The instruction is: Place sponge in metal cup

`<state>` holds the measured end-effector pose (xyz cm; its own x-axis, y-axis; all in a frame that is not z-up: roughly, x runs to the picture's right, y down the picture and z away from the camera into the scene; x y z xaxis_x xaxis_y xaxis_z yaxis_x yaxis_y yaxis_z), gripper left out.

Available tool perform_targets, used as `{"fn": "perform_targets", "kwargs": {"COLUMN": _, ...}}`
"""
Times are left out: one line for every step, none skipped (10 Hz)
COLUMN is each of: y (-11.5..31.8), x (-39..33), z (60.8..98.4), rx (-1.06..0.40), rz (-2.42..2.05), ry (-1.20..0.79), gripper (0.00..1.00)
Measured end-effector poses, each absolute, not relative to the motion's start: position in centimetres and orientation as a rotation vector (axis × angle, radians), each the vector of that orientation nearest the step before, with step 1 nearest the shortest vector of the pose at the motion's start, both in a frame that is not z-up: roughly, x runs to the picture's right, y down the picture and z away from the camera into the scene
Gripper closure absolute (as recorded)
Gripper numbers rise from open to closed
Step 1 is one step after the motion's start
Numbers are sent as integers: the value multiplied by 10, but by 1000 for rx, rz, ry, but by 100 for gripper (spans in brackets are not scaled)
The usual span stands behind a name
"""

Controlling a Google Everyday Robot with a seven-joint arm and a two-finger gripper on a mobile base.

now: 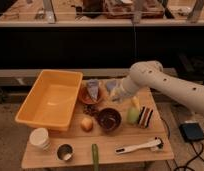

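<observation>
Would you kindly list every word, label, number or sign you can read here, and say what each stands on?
None can be read.
The yellow bin, the white container, the metal cup and the striped block show no legible print; any marking is too blurred.
The gripper, shut, over the back middle of the table, shows no lettering either.
</observation>
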<state>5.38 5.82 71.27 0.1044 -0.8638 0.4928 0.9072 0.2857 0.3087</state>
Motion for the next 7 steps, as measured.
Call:
{"fn": "perform_targets", "kwargs": {"y": 73, "x": 33, "z": 692, "rx": -47, "rz": -1376, "ry": -696, "gripper": 100}}
{"fn": "perform_targets", "kwargs": {"y": 87, "x": 12, "z": 672, "rx": -14, "rz": -1443, "ry": -728, "gripper": 100}}
{"fn": "perform_targets", "kwargs": {"y": 103, "x": -9, "z": 650, "rx": 22, "rz": -1517, "ry": -768, "gripper": 100}}
{"fn": "perform_targets", "kwargs": {"y": 118, "x": -25, "z": 631, "rx": 52, "rz": -1588, "ry": -817, "gripper": 100}}
{"fn": "perform_targets", "kwargs": {"y": 128, "x": -33, "z": 620, "rx": 68, "rz": -1627, "ry": -843, "gripper": 100}}
{"fn": "perform_targets", "kwargs": {"y": 136, "x": -40, "z": 611, "rx": 81, "rz": -1662, "ry": -867, "gripper": 100}}
{"fn": "perform_targets", "kwargs": {"y": 137, "x": -42, "z": 610, "rx": 84, "rz": -1669, "ry": -872, "gripper": 100}}
